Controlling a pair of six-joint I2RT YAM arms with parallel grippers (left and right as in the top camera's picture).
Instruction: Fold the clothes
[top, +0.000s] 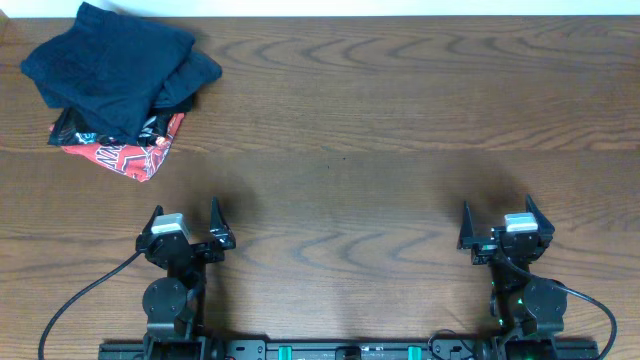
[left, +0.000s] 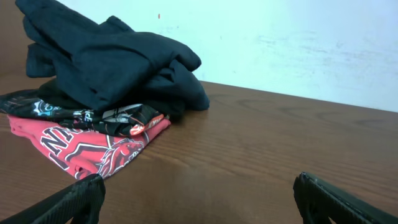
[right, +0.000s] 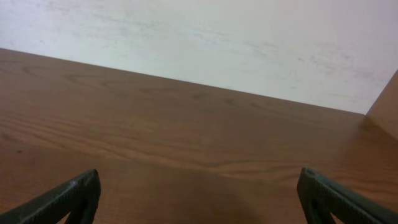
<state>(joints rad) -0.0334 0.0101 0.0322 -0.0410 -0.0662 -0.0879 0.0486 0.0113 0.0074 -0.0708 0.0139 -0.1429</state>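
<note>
Only the overhead view takes in both arms at once. They sit at the near edge of the bench (top: 350, 120), well apart from each other. The clothes (top: 115, 65) lie in the far left corner, just beyond the left gripper and well away from the right arm.

From above, the clothes read as a rumpled dark navy heap lying on a red and black printed garment (top: 125, 155), which pokes out along the near side. The left wrist view shows that stack from the side. The navy fabric is soft, plain and matte, bunched in thick rounded folds. The printed piece lies flat beneath it, with white lettering on red. A pale, faintly scuffed wall (left: 298, 43) rises behind the bench.

The right wrist view has no cloth in it at all, only brown wood with long grain lines. It also shows the same pale wall and a slanted wooden panel (right: 382, 102) at the right edge.

The left hand (top: 186, 210) is spread wide, its 2 dark fingers (left: 74, 199) sitting at the bottom corners of its own view. Nothing is between them and they touch no fabric. The right hand (top: 498, 206) is spread just as wide, with bare bench between its fingers (right: 68, 199), and it grips nothing.
</note>
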